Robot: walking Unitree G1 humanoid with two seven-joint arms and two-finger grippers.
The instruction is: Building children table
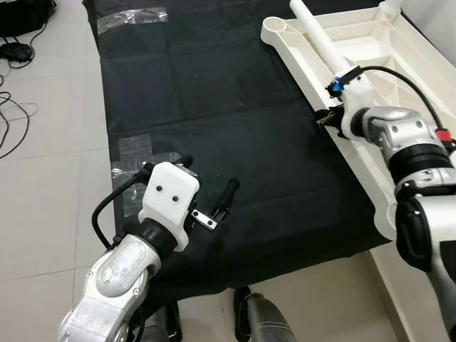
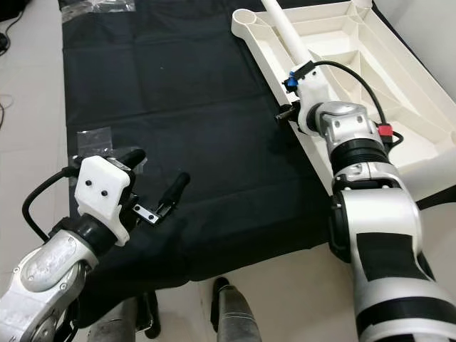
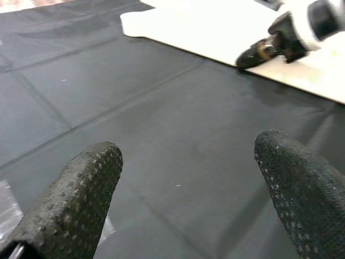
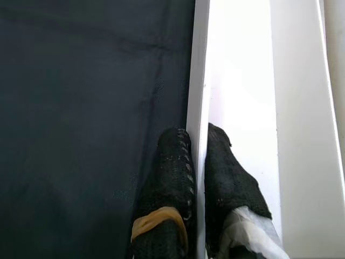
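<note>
The white plastic tabletop (image 1: pixel 370 50) lies upside down at the far right, partly on a black cloth (image 1: pixel 214 107) spread over a table, with a white leg (image 1: pixel 320 39) resting across it. The right gripper (image 4: pixel 197 178) is clamped on the tabletop's thin left rim, one finger on each side. The left gripper (image 3: pixel 188 178) hovers with fingers spread apart over the near part of the cloth, holding nothing.

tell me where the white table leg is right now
The white table leg lies on the upturned white tabletop, far right, just beyond the right gripper.
</note>
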